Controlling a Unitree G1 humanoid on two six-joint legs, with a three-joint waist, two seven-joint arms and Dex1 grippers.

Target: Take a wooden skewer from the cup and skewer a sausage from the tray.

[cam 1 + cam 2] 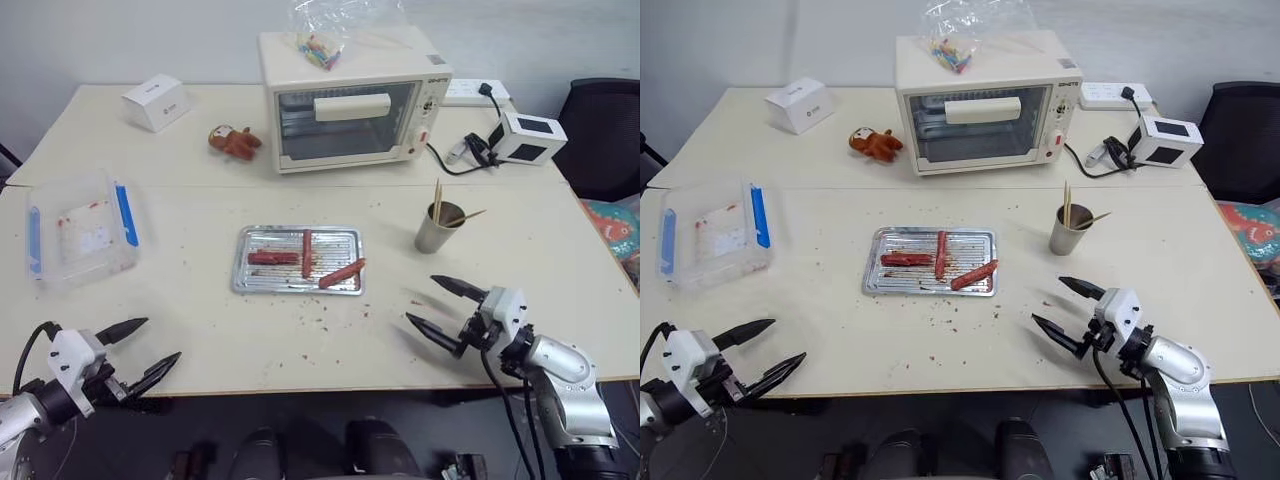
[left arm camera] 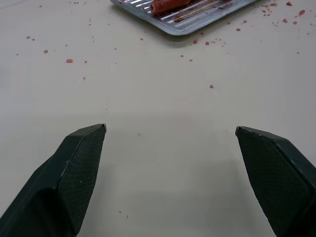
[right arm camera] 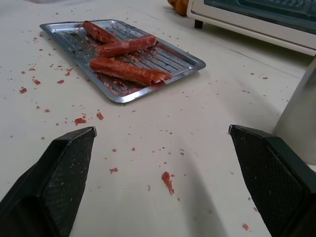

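The right gripper (image 1: 447,307) hangs empty, jaws spread wide, just short of the cup (image 1: 433,233); the left gripper (image 1: 142,350) is likewise spread, well away from it. Wooden skewers (image 1: 437,203) stand in the cup. Beside the cup, the tray (image 1: 250,279) holds three sausages (image 1: 341,273). Nothing is picked yet; next, the right gripper must rise and pinch one skewer.

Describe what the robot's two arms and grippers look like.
Each gripper, left and right, has two black, tapering, pointed fingers with a fine cross-hatched texture on the inner pads. The fingers sit on a white blocky housing. The right forearm is rounded silver metal with black joints, and black cables run along both wrists.
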